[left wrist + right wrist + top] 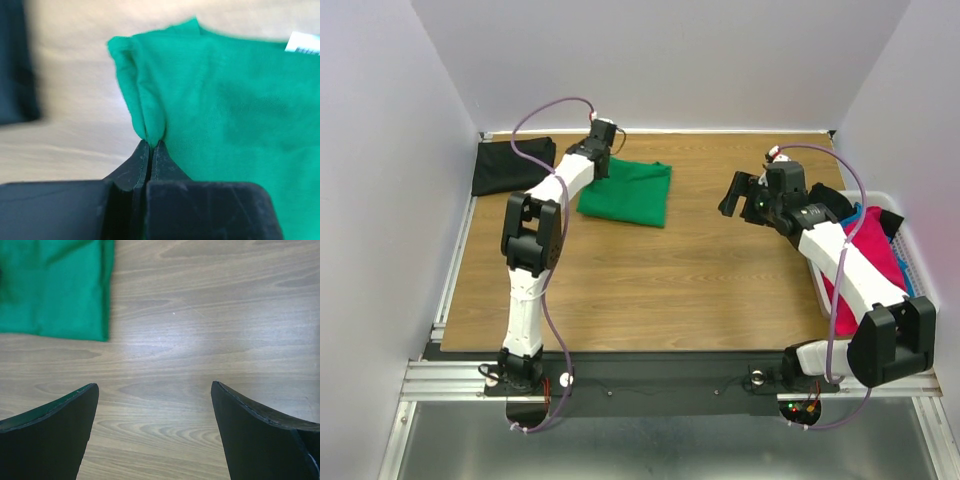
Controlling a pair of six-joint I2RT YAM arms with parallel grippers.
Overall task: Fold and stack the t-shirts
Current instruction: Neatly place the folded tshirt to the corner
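A folded bright green t-shirt lies at the back middle of the table. My left gripper is shut on its back left edge; the left wrist view shows the jaws pinching a fold of the green t-shirt, with its white neck label at the upper right. A folded black t-shirt lies in the back left corner. My right gripper is open and empty above bare table, right of the green t-shirt. Magenta, blue and black shirts lie in the basket.
A white plastic basket stands at the right table edge under my right arm. The enclosure walls rise close behind and beside the table. The wooden table top shows between the arms.
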